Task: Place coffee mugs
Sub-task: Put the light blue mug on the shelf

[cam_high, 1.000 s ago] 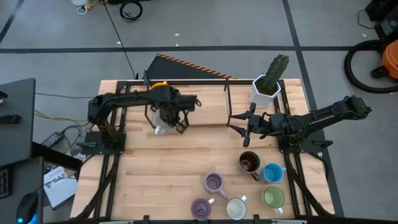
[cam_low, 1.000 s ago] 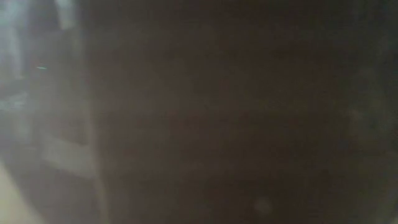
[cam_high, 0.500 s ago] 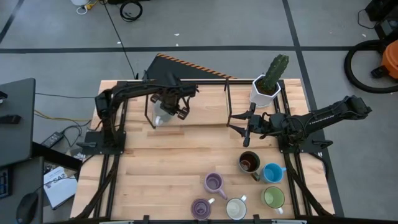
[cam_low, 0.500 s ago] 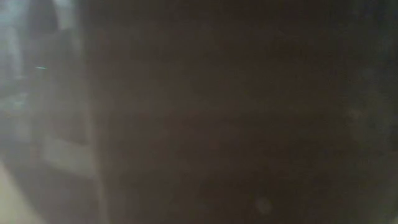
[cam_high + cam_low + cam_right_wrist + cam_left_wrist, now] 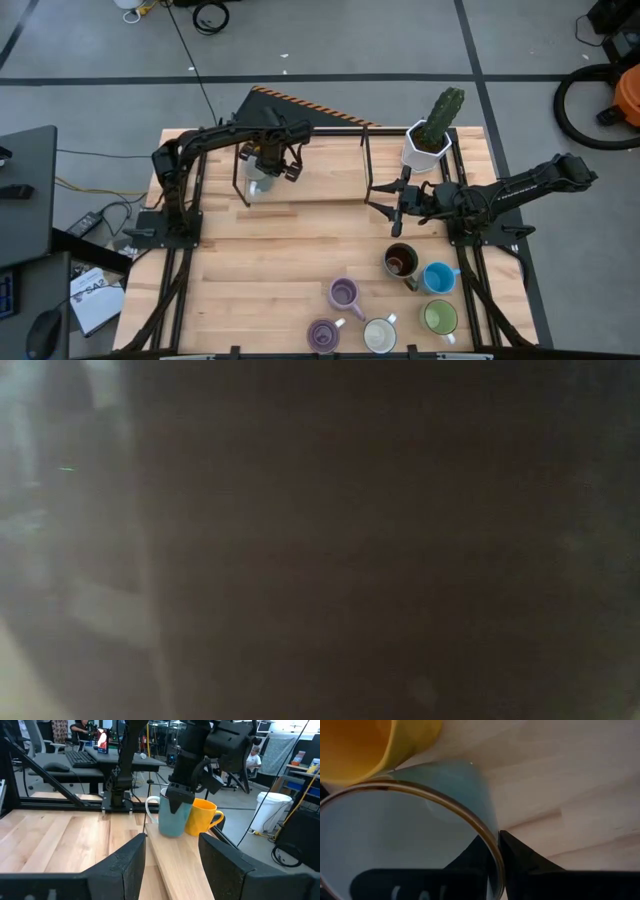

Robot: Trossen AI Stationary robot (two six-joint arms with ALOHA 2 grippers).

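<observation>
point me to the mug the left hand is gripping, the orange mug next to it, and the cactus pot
light blue mug (image 5: 172,817), right wrist view, on its side wall below the left hand's finger.
orange mug (image 5: 201,817), right wrist view, middle of its body.
cactus pot (image 5: 425,150), high view, on the white pot's wall.

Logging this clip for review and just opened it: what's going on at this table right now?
The left gripper is clamped on the rim of a light blue mug, holding it beside an orange mug on the raised wooden shelf at the back of the table. The right gripper waits open over the table's middle, holding nothing. Six more mugs sit grouped at the front right, and a cactus pot stands at the back right. The low view shows nothing usable.
</observation>
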